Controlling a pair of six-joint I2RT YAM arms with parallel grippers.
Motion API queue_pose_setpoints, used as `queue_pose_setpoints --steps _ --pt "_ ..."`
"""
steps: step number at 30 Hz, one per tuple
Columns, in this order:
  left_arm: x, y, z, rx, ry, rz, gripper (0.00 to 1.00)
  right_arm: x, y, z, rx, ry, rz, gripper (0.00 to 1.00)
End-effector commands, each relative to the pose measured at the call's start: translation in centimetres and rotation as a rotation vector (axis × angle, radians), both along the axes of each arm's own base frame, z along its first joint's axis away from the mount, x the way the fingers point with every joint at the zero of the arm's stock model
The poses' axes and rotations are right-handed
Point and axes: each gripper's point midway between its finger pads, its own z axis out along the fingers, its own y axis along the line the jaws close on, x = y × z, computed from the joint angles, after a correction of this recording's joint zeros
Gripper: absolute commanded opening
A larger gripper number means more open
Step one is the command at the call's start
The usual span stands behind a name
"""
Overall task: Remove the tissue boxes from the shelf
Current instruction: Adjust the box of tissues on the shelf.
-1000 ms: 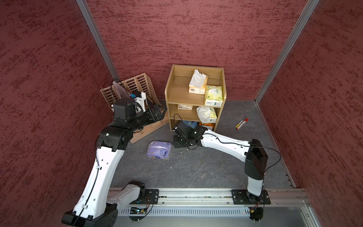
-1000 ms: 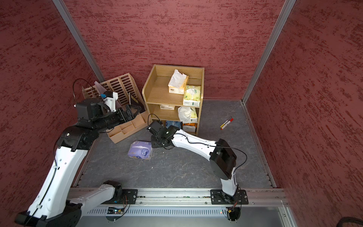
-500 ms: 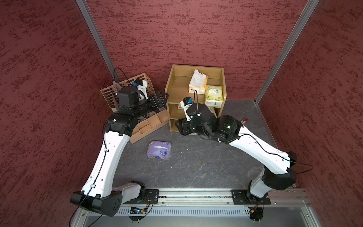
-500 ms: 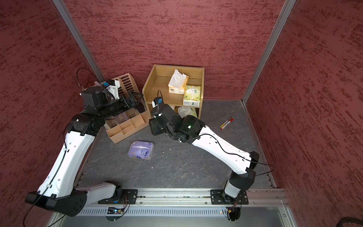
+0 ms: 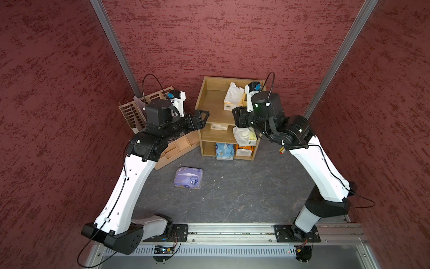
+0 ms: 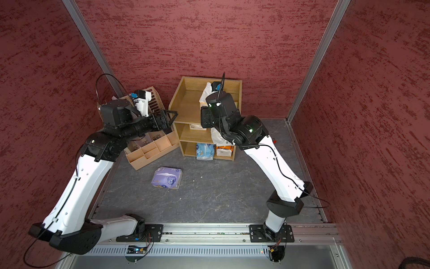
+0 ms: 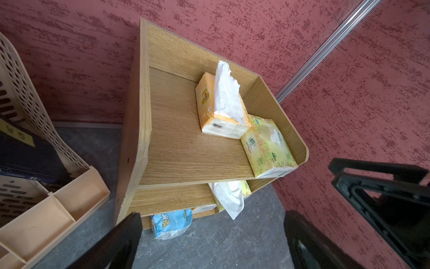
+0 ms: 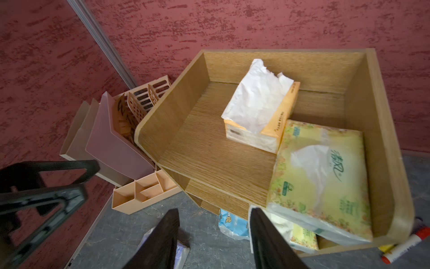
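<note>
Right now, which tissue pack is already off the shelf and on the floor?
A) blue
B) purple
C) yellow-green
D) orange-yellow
B: the purple pack lies on the grey floor in front of the shelf. The blue pack sits in the bottom tier, and the yellow-green pack and orange-yellow pack are on the top tier.
</note>
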Motion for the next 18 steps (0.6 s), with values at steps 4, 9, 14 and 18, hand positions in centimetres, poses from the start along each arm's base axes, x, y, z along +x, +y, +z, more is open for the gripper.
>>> queue_pose_setpoints --steps 4,9,14,18 --pt "-1.7 1.7 0.0 0.017 -0.014 0.015 1.0 2.2 -3.6 -2.9 -0.154 0.086 -0.152 0.54" --pt "-2.0 2.1 -1.0 0.0 -0.031 0.02 1.0 2.6 -4.7 -5.2 -0.258 0.132 -0.184 0.56" --pt "-0.7 1.7 -1.4 -0.055 -0.01 0.027 1.0 3.1 -3.1 -7.2 -0.245 0.182 -0.126 0.58" --pt "-0.2 0.4 -0.6 -0.082 -0.01 -0.039 1.0 3.7 -1.0 -9.1 -0.215 0.224 -0.072 0.58"
